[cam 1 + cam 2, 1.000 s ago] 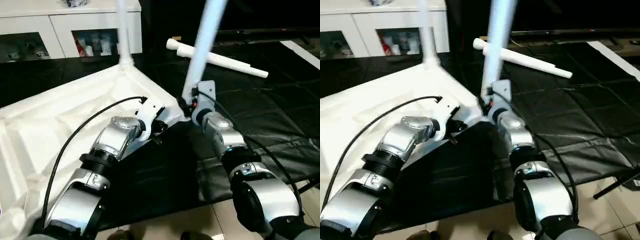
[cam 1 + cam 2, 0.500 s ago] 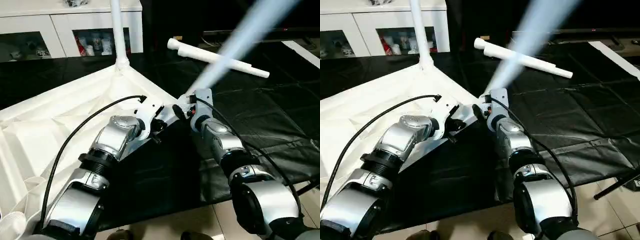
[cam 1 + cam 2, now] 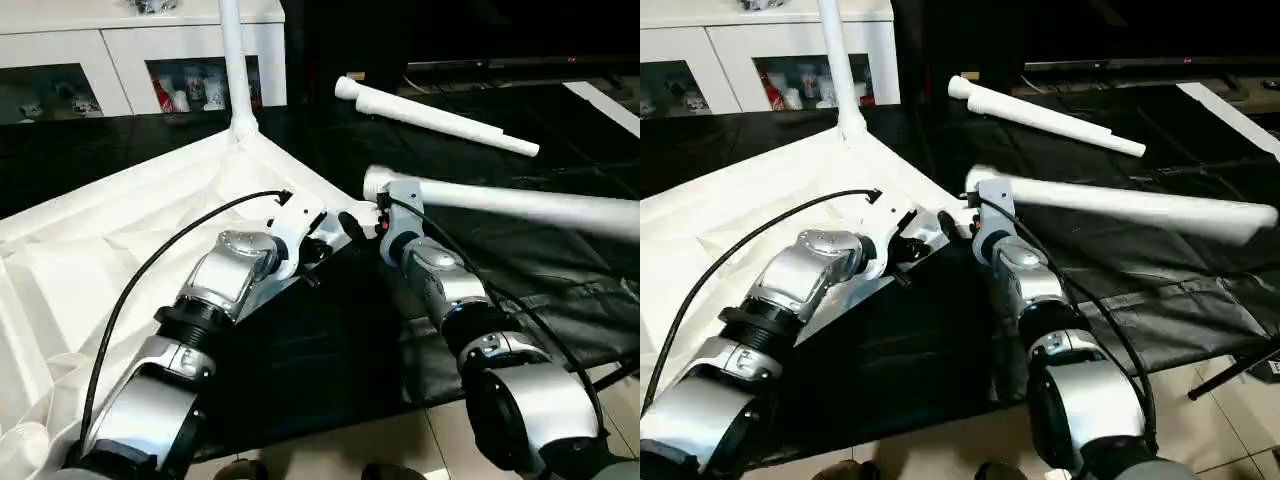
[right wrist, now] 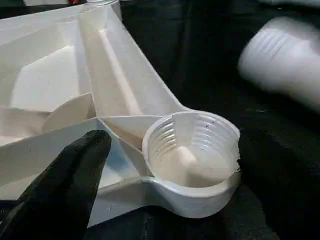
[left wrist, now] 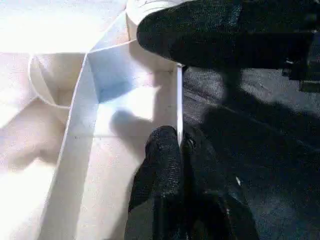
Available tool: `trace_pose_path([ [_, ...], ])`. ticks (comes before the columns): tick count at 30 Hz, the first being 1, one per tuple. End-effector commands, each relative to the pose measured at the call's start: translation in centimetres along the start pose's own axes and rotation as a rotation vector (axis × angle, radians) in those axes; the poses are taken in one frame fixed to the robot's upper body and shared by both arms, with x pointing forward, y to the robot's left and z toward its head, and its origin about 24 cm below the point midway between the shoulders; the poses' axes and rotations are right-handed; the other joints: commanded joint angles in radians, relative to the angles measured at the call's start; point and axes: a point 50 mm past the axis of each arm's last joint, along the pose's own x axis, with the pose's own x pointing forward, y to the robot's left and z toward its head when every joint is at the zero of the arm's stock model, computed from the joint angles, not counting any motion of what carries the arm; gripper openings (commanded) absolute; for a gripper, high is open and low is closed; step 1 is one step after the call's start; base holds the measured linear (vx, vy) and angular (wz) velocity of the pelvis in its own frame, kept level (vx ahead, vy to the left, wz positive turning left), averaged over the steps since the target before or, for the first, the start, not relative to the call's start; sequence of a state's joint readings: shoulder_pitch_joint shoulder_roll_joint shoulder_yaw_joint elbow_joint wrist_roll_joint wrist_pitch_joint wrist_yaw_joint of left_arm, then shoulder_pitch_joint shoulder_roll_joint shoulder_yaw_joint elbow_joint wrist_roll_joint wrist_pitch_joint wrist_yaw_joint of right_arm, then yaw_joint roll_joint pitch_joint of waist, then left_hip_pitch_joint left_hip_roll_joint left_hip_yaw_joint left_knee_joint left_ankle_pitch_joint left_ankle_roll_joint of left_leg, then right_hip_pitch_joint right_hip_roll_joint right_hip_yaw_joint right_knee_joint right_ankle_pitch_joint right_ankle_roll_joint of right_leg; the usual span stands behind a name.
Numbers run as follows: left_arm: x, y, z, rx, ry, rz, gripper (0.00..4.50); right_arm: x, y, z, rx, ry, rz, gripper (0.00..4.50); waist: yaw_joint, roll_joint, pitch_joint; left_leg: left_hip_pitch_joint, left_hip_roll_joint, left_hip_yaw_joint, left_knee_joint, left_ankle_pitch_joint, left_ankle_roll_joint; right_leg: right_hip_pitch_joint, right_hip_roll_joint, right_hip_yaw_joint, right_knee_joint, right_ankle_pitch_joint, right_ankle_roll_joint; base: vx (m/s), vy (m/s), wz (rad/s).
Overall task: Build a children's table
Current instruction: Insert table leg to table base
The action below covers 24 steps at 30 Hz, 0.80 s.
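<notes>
The left claw (image 5: 181, 150) pinches the table top's (image 3: 110, 240) rim; the right claw (image 4: 165, 165), wide open, straddles the empty corner socket (image 4: 192, 150). To do this well, regrasp the fallen leg (image 3: 500, 203) beside that socket, stand it upright and thread it squarely.

Home: glass-doored white cabinet (image 3: 140, 60), tiled floor (image 3: 420, 440).

The upright leg (image 3: 236, 60) is cut off by the top edge. The fallen leg (image 3: 1120, 205) is blurred, its threaded end (image 4: 280, 60) smeared. The items behind the cabinet's glass doors (image 3: 190, 85) cannot be made out.
</notes>
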State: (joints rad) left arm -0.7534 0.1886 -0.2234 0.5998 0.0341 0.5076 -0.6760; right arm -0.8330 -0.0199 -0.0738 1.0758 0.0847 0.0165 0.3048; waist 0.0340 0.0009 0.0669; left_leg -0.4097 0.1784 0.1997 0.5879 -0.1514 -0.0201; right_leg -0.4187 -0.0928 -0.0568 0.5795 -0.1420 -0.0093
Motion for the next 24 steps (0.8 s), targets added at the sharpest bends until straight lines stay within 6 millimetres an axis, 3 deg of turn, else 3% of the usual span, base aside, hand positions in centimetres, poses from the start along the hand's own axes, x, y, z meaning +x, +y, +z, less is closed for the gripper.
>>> trace_pose_path([
  [1,-0.9,0.3,3.1,0.138,-0.141,-0.018,0.00,-0.4,0.3,-2.8,0.028,0.110,0.024,4.46,0.005,0.003,-0.090,0.036,0.045,-0.020,-0.064,-0.209,0.048,0.056,-0.052,0.030,-0.043,-0.148,-0.256,0.000,0.000,0.00],
  [4,-1.3,0.7,1.4,0.210,-0.089,-0.075,0.00,-0.5,0.6,-2.8,0.006,0.093,0.059,4.46,0.007,0.012,-0.090,0.040,0.047,-0.022,-0.065,-0.220,0.040,0.052,-0.052,0.030,-0.045,-0.149,-0.251,0.000,0.000,0.00],
  [7,-2.1,1.1,0.0,0.314,-0.064,-0.151,0.00,-0.7,0.6,-2.6,-0.006,0.067,0.079,4.46,0.004,0.010,-0.087,0.042,0.049,-0.022,-0.070,-0.251,0.022,0.051,-0.050,0.031,-0.044,-0.162,-0.247,0.000,0.000,0.00],
  [9,-2.5,1.0,-0.4,0.345,-0.069,-0.208,0.00,-0.8,0.4,-2.5,-0.007,0.057,0.081,4.46,0.009,0.016,-0.088,0.050,0.051,-0.020,-0.069,-0.269,0.005,0.046,-0.051,0.032,-0.044,-0.165,-0.252,0.000,0.000,0.00],
  [10,-2.8,1.0,-0.7,0.364,-0.068,-0.237,0.00,-0.9,0.3,-2.5,-0.009,0.051,0.082,4.46,0.008,0.014,-0.087,0.046,0.052,-0.022,-0.073,-0.274,-0.002,0.049,-0.050,0.032,-0.040,-0.166,-0.249,0.000,0.000,0.00],
  [20,-4.3,2.0,-2.0,0.471,-0.081,-0.360,0.00,-2.1,-0.9,-2.2,0.006,-0.008,0.088,4.46,0.024,0.018,-0.086,0.052,0.052,-0.018,-0.077,-0.313,-0.040,0.043,-0.051,0.034,-0.039,-0.180,-0.234,0.000,0.000,0.00],
  [21,-4.6,2.3,-2.1,0.484,-0.080,-0.369,0.00,-2.4,-1.0,-2.2,0.013,-0.018,0.099,4.46,0.028,0.024,-0.085,0.053,0.052,-0.018,-0.078,-0.328,-0.046,0.042,-0.051,0.035,-0.041,-0.204,-0.227,0.000,0.000,0.00],
  [24,-4.9,2.8,-2.2,0.492,-0.078,-0.378,0.00,-2.9,-0.9,-2.1,0.030,-0.042,0.133,4.46,0.033,0.019,-0.085,0.049,0.053,-0.020,-0.081,-0.340,-0.050,0.045,-0.051,0.034,-0.041,-0.214,-0.214,0.000,0.000,0.00],
])
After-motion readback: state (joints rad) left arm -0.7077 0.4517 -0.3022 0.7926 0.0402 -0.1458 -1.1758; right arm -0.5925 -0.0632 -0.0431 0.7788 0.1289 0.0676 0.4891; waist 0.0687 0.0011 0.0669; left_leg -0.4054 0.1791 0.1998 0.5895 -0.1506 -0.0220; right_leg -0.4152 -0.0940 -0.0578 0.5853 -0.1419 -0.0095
